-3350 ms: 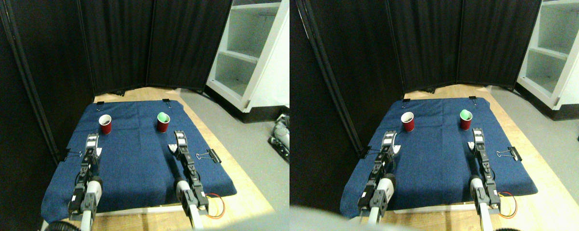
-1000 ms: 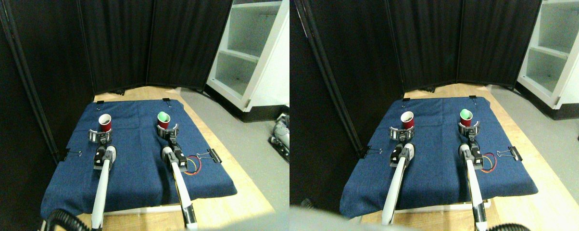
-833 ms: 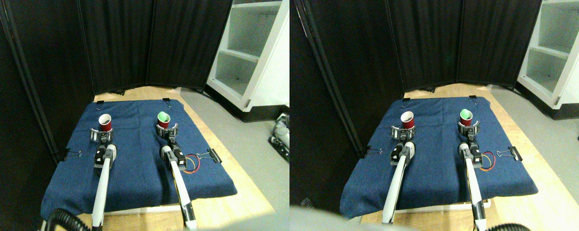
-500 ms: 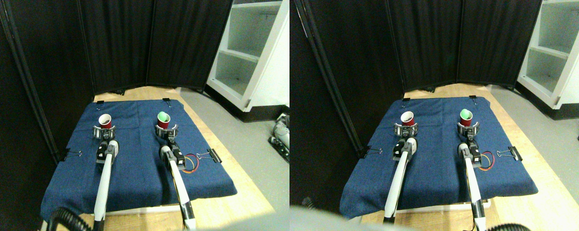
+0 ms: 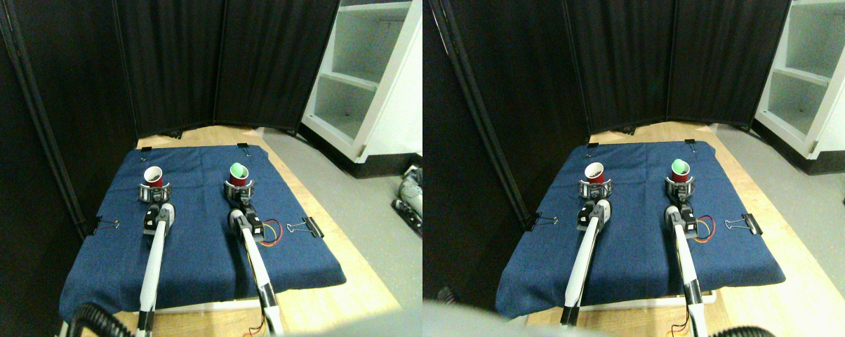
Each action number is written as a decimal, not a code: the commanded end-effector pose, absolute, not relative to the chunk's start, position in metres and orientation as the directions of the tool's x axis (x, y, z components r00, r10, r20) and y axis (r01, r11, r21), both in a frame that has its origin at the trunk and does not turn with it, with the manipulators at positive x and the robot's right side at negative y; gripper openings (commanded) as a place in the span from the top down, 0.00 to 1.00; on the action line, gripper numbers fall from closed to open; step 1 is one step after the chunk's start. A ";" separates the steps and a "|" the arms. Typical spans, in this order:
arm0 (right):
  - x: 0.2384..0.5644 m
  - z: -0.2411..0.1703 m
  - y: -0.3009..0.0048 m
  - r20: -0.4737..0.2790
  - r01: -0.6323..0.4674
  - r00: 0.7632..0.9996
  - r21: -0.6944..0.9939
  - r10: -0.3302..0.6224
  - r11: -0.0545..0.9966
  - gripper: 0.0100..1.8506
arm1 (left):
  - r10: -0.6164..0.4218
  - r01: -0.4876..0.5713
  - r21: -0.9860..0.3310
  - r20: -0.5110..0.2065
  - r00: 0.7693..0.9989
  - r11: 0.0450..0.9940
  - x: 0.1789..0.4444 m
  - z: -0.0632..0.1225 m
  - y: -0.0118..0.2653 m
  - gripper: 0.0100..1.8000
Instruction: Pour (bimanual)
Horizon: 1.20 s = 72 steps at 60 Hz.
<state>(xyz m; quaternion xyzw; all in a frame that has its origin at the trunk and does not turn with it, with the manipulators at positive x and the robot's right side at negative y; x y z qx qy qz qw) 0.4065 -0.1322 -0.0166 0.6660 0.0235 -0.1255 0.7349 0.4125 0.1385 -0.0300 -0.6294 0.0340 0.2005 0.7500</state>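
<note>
On the blue cloth-covered bench (image 5: 198, 246), changes: both arms reach farther forward than a second ago.
Left gripper (image 5: 154, 190): fingers now around the left red plastic cup (image 5: 154, 176); grip unclear.
Right gripper (image 5: 239, 187): fingers around the right red cup with green inside (image 5: 238, 174); grip unclear.
Cups: upright, mouths up, well apart, toward the far end.
Left cup contents: dark bits.

Two slim white limbs rose from the 6 o'clock edge, each ending in dark blocky joints and a dark claw: the left claw (image 5: 154, 190), the right claw (image 5: 239, 187). Red and yellow cables (image 5: 271, 232) looped at 3 o'clock of the right limb.
</note>
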 end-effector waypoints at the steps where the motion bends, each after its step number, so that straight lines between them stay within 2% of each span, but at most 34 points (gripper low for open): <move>1: 0.412 -0.014 -0.132 -0.170 0.185 0.972 0.979 -0.165 0.081 0.50 | 0.266 -0.326 -0.935 -0.282 0.922 0.138 0.414 -0.028 0.138 0.42; 16: 0.411 -0.014 -0.132 -0.172 0.189 0.968 0.979 -0.181 0.082 0.48 | 0.244 -0.324 -0.938 -0.288 0.926 0.123 0.417 -0.030 0.140 0.43; 22: 0.413 -0.013 -0.133 -0.165 0.182 0.970 0.980 -0.176 0.079 0.48 | 0.238 -0.322 -0.938 -0.287 0.928 0.124 0.419 -0.031 0.142 0.39; 32: 0.413 -0.012 -0.137 -0.155 0.167 0.972 0.984 -0.178 0.059 0.46 | 0.232 -0.327 -0.933 -0.288 0.929 0.151 0.421 -0.031 0.143 0.38; 48: 0.420 -0.012 -0.146 -0.147 0.155 0.971 0.988 -0.189 0.029 0.57 | 0.236 -0.329 -0.931 -0.289 0.928 0.156 0.423 -0.035 0.143 0.38; 56: 0.422 -0.010 -0.148 -0.139 0.144 0.972 0.990 -0.189 0.013 0.54 | 0.232 -0.330 -0.933 -0.293 0.928 0.144 0.425 -0.034 0.141 0.39; 61: 0.424 -0.009 -0.147 -0.146 0.152 0.969 0.988 -0.199 0.014 0.56 | 0.234 -0.336 -0.929 -0.296 0.926 0.153 0.427 -0.036 0.141 0.37; 69: 0.426 -0.015 -0.147 -0.162 0.168 0.969 0.986 -0.185 0.021 0.51 | 0.238 -0.343 -0.928 -0.303 0.923 0.147 0.428 -0.039 0.140 0.38; 72: 0.426 -0.017 -0.147 -0.165 0.172 0.967 0.985 -0.195 0.018 0.56 | 0.243 -0.350 -0.925 -0.310 0.919 0.146 0.430 -0.041 0.141 0.38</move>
